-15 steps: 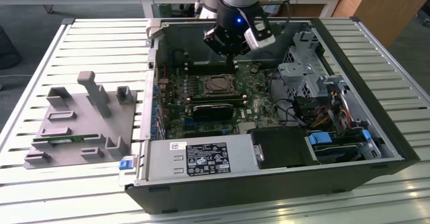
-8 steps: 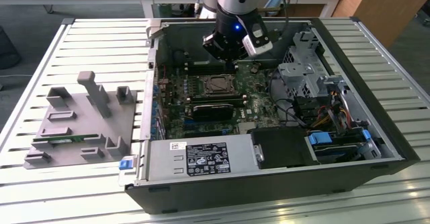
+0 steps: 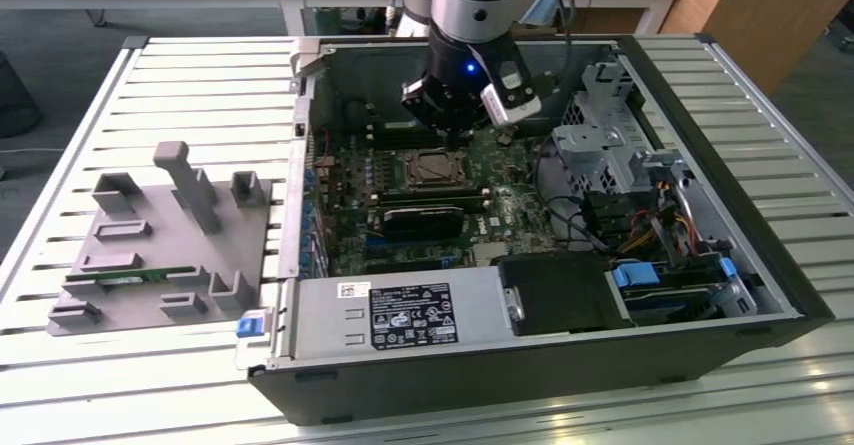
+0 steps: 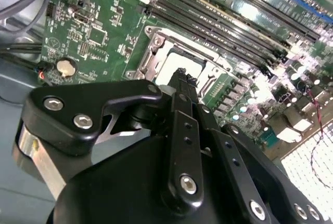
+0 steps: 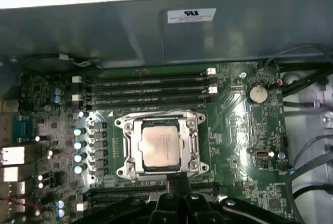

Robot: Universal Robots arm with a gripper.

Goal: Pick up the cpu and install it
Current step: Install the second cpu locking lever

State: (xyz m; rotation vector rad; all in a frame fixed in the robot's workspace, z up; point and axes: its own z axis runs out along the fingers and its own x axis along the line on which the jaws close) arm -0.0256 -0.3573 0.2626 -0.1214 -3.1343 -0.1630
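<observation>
The cpu (image 5: 162,147), a small square chip with a dull silver top, lies flat in the metal-framed socket of the motherboard (image 3: 514,210) inside the open computer case. It also shows in the exterior view as the cpu (image 3: 434,169) and past the fingers in the second wrist view as the cpu (image 4: 176,60). My gripper (image 3: 461,137) hangs just above the socket's edge, apart from the chip. The gripper (image 4: 182,74) has its black fingers closed together with nothing between them. Its tip, the gripper (image 5: 176,181), points at the socket frame's near side.
A grey plastic fixture (image 3: 160,255) with a green memory stick (image 3: 120,277) sits on the slatted table at the exterior view's left. In the case are a black finned block (image 3: 427,217), memory slots (image 5: 145,86), a power supply (image 3: 400,315), a drive cage (image 3: 601,145) and cables (image 5: 307,156).
</observation>
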